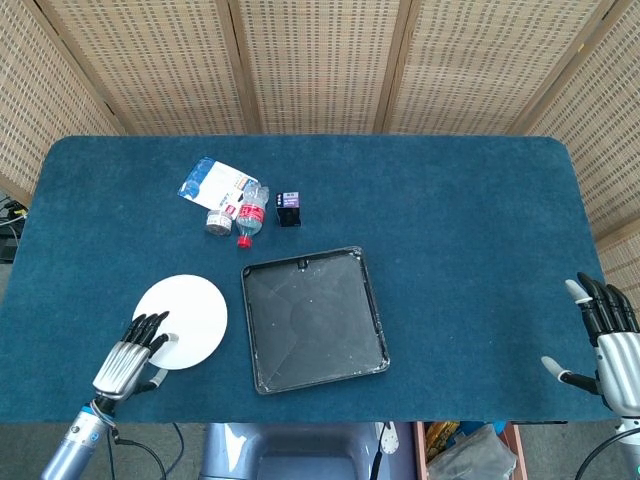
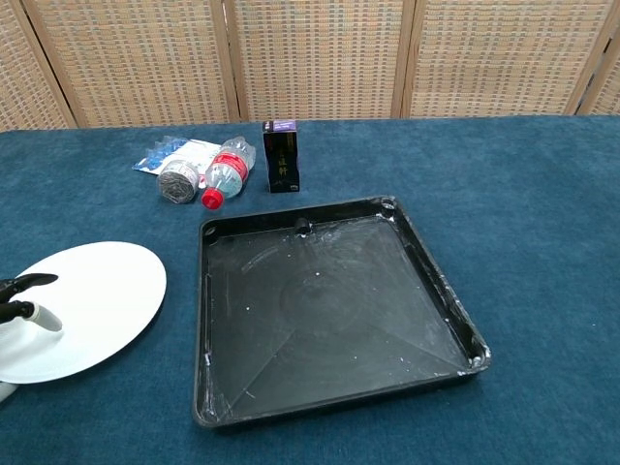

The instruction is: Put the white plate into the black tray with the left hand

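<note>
- Your left hand (image 1: 128, 360) is at the near-left edge of the white plate (image 1: 186, 322), fingertips (image 2: 29, 281) over the rim and thumb at its underside; a firm grip can't be confirmed.
- The plate sits on the table (image 1: 450, 220), just left of the black tray (image 1: 313, 318).
- Your right hand (image 1: 610, 345) rests open at the far right, fingers spread, holding nothing.
- A bottle (image 1: 248, 212) and a small box (image 1: 289, 208) lie beyond the tray.

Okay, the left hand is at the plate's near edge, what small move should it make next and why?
Probably close the left hand on the white plate's rim to secure a grip. Its fingertips lie over the plate's near-left edge, the plate sits beside the black tray, not in it, and the tray looks empty.
</note>
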You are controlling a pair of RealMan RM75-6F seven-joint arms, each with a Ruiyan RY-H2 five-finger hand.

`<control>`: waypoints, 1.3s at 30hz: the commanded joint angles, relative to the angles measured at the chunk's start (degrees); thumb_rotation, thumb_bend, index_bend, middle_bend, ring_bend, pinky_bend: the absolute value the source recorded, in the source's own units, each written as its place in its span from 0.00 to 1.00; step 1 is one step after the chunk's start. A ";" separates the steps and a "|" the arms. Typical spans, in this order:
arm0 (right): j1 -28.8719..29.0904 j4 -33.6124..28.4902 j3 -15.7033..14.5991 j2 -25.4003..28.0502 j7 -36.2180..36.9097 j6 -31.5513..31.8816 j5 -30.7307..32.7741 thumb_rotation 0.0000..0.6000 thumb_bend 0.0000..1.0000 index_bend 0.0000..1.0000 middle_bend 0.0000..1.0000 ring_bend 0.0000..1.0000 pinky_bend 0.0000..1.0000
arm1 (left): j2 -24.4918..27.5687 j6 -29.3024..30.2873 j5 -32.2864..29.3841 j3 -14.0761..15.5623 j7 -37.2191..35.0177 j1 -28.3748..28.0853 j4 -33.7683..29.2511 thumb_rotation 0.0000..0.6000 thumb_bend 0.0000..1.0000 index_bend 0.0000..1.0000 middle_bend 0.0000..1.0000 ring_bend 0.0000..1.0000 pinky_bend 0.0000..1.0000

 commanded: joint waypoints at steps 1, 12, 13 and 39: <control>0.04 0.00 -0.04 -0.07 -0.06 -0.06 -0.08 1.00 0.00 0.00 0.00 0.00 0.00 | -0.49 -0.30 -0.47 -0.22 -0.36 -0.20 0.86 1.00 0.45 0.31 0.00 0.00 0.00; 0.01 -0.02 -0.08 0.09 0.76 0.11 -0.27 1.00 0.00 0.00 0.00 0.00 0.00 | -0.66 2.87 -0.90 -1.91 -4.53 -0.91 1.49 1.00 0.50 0.47 0.00 0.00 0.00; 0.01 -0.01 -0.10 0.09 0.82 0.10 -0.31 1.00 0.00 0.00 0.00 0.00 0.00 | -0.58 3.28 -0.90 -2.12 -5.06 -0.99 1.48 1.00 0.50 0.49 0.00 0.00 0.00; 0.23 0.12 -0.03 -0.61 0.42 0.42 -0.86 1.00 0.00 0.00 0.00 0.00 0.00 | 16.24 12.15 -1.30 -16.88 -5.64 -9.14 -26.97 1.00 0.53 0.75 0.00 0.00 0.00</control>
